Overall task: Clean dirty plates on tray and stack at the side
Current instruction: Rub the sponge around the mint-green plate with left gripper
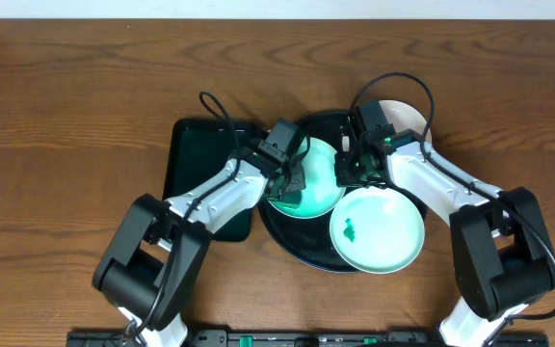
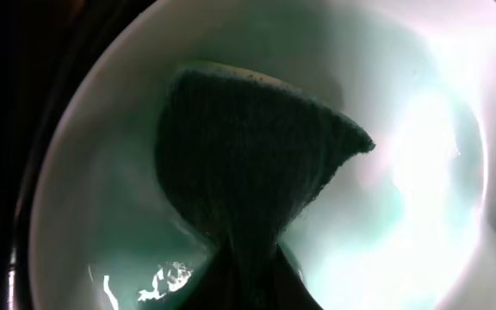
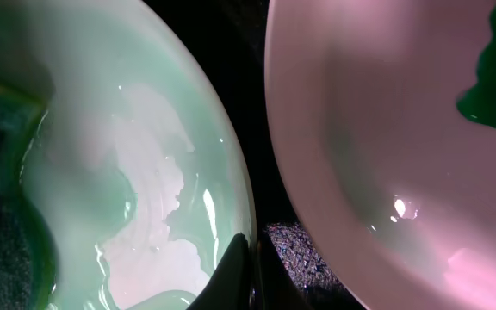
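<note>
The round black tray carries two plates. A pale mint plate lies at its left, wet and streaked green. My left gripper is shut on a dark green sponge that presses flat into this plate. My right gripper is shut, its tips at the right rim of the same plate; whether the rim is pinched I cannot tell. The front plate bears a dark green smear, which also shows in the right wrist view. A white plate sits behind, partly under my right arm.
A rectangular dark green tray lies left of the black tray, partly under my left arm. Brown wooden table surrounds everything. Cables loop above both wrists.
</note>
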Action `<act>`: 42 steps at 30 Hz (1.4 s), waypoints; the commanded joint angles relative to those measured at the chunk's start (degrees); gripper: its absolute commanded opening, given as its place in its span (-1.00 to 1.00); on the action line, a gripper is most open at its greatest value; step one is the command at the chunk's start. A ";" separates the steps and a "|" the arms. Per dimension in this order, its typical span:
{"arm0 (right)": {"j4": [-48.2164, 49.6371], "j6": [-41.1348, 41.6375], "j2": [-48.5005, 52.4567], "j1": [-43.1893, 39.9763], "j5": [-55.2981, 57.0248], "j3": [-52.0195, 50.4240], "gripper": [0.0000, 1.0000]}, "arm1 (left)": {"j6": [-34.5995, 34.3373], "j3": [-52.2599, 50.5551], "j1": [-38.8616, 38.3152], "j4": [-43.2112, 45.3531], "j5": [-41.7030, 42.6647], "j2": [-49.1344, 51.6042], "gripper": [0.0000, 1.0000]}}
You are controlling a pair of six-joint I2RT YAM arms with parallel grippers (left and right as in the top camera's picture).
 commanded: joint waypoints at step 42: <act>0.68 -1.14 0.39 0.81 -2.69 -0.20 -0.97 | 0.31 4.46 2.27 -7.30 1.07 -11.80 -0.85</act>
